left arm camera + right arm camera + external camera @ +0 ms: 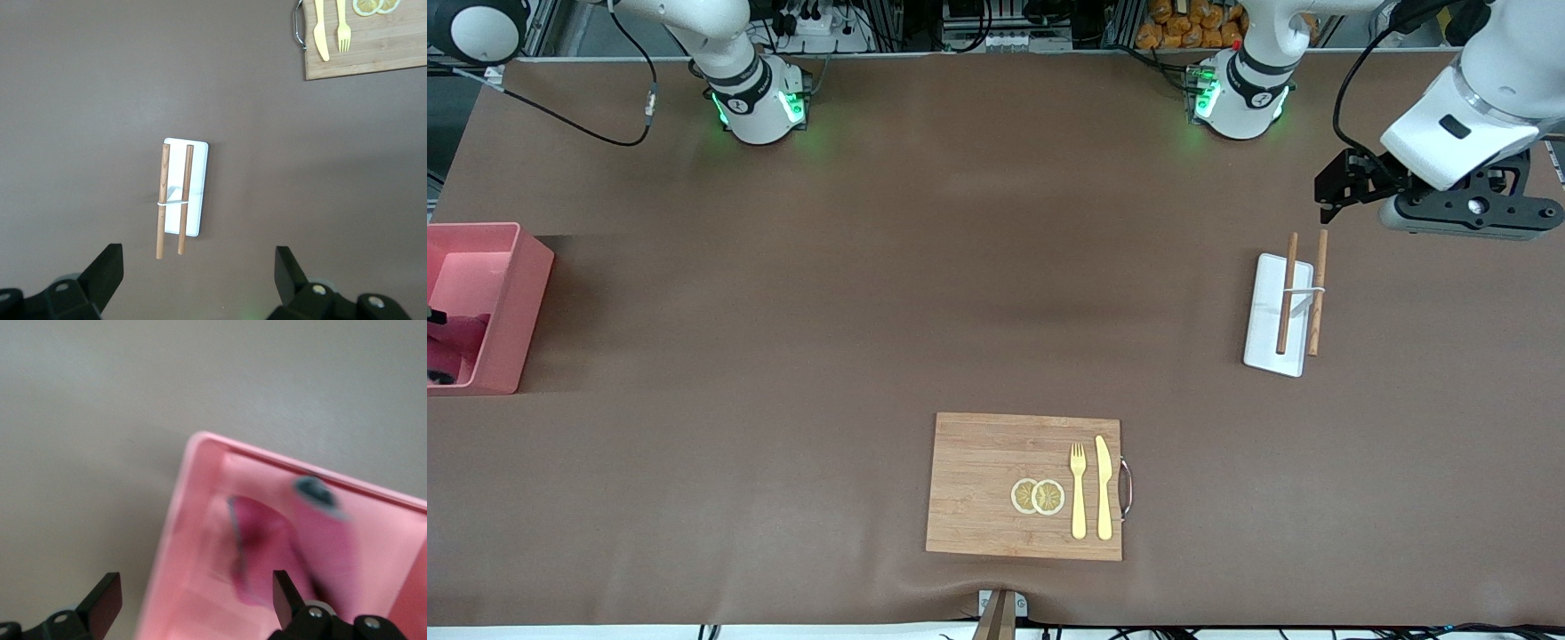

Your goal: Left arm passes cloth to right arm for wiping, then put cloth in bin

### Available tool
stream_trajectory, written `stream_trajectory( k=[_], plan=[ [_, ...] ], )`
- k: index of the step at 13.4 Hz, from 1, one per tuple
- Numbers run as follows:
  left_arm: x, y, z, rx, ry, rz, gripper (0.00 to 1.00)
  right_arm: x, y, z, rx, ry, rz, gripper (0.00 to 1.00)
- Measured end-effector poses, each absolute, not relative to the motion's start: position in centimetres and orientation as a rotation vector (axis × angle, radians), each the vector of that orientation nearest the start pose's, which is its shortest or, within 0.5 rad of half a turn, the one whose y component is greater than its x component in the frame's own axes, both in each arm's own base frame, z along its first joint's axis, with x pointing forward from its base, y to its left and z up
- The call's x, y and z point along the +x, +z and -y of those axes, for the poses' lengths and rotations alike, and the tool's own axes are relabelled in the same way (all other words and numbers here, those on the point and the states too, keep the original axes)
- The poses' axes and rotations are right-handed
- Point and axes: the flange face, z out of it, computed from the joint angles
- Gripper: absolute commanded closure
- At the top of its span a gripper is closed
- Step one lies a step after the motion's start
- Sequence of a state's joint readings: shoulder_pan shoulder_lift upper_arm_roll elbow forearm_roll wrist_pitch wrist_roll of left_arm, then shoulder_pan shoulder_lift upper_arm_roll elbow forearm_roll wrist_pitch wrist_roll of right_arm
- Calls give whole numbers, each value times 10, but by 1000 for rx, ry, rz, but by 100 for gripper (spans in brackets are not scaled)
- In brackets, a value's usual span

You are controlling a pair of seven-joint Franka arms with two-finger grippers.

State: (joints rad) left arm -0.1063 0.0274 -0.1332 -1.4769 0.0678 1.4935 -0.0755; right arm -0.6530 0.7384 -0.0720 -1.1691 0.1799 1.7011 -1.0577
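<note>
The pink bin (516, 293) stands at the right arm's end of the table. The crimson cloth (449, 342) lies inside it. In the right wrist view the cloth (267, 547) shows blurred against the bin's wall (177, 540). My right gripper (193, 587) hangs open over the bin with nothing between its fingers. My left gripper (1338, 191) hovers open and empty over the white tray at the left arm's end, and the left wrist view shows its fingers (107, 267) spread wide.
A white tray (1267, 333) with two wooden sticks lies under and beside the left gripper, also seen from the left wrist (200, 180). A wooden board (978, 480) with fork, knife and lemon slices sits near the front camera's edge.
</note>
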Motion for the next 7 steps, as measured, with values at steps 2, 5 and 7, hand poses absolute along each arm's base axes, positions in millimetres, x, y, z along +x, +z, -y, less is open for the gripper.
stream_trajectory(
  k=[2, 5, 7],
  plan=[
    [543, 644, 121, -3067, 9, -239, 0, 590, 394, 413, -2889, 52, 386, 0],
    [544, 642, 119, -3067, 16, -229, 0, 611, 453, 332, -2879, 125, 310, 0],
    [545, 641, 116, -3067, 20, -221, 0, 625, 477, 275, -2896, 166, 220, 0]
  ],
)
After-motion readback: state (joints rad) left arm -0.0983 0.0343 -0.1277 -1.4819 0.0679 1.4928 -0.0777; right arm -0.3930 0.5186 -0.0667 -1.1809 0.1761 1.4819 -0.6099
